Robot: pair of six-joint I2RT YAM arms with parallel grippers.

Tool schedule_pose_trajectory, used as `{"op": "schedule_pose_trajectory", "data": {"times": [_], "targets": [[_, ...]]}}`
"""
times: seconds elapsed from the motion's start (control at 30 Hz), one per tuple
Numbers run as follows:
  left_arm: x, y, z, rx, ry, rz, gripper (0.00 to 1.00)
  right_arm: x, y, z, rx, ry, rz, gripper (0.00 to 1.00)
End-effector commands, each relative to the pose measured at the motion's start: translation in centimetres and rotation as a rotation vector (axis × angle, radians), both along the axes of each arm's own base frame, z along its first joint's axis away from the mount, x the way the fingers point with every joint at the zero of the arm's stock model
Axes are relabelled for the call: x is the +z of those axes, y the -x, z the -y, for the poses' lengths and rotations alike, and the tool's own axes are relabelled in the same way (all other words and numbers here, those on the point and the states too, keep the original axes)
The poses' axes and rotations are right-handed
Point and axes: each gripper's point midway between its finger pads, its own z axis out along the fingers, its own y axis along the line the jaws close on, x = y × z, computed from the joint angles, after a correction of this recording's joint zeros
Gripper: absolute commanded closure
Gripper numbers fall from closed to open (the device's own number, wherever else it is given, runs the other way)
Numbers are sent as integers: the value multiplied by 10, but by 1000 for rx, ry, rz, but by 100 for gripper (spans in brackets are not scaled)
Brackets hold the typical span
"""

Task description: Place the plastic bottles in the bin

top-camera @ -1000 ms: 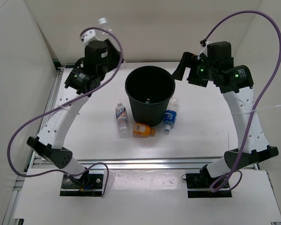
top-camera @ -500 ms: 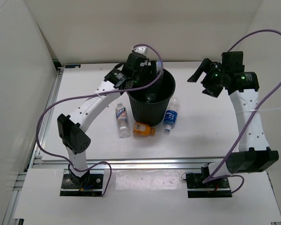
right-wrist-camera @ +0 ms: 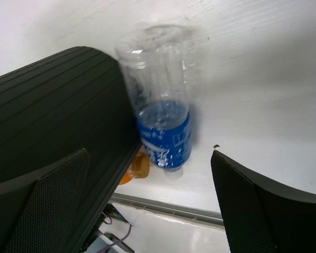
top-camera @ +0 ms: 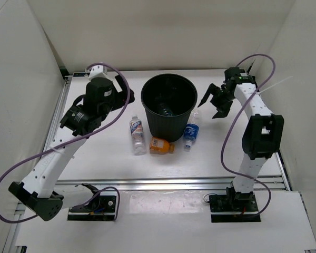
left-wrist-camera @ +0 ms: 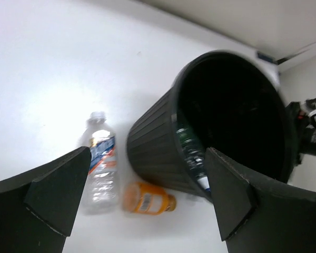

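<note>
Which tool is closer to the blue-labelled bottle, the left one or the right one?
Right. The right tool hangs just behind the blue-labelled bottle, to its right; the left tool is across the bin.

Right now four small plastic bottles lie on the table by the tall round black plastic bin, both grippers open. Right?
Three, not four: the top view shows the clear white-labelled bottle, squat orange bottle and clear blue-labelled bottle by the black bin. The left gripper and right gripper are open.
</note>
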Motion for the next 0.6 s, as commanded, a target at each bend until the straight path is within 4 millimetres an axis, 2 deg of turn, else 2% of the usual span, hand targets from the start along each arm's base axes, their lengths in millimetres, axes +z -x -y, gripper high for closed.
{"op": "schedule_pose_trajectory", "data": {"times": [0.0, 0.07, 0.2, 0.27, 0.37, 0.5, 0.57], "targets": [[-41, 8, -20, 69, -52, -102, 0, -25, -4, -15, 100, -18, -11, 0], [-45, 14, -31, 105, -57, -121, 0, -36, -5, -25, 132, -14, -33, 0], [-61, 21, -51, 154, -109, -190, 0, -72, -6, -36, 166, -6, -104, 0], [-65, 23, -55, 167, -113, -211, 0, -85, -9, -46, 189, -14, -130, 0], [-69, 25, -64, 197, -112, -233, 0, -105, -11, -47, 188, -11, -171, 0], [-88, 26, -70, 210, -108, -285, 0, -124, -4, -41, 180, 25, -239, 10], [-93, 25, -75, 221, -84, -308, 0, -125, -3, -28, 147, 72, -241, 21]]}}
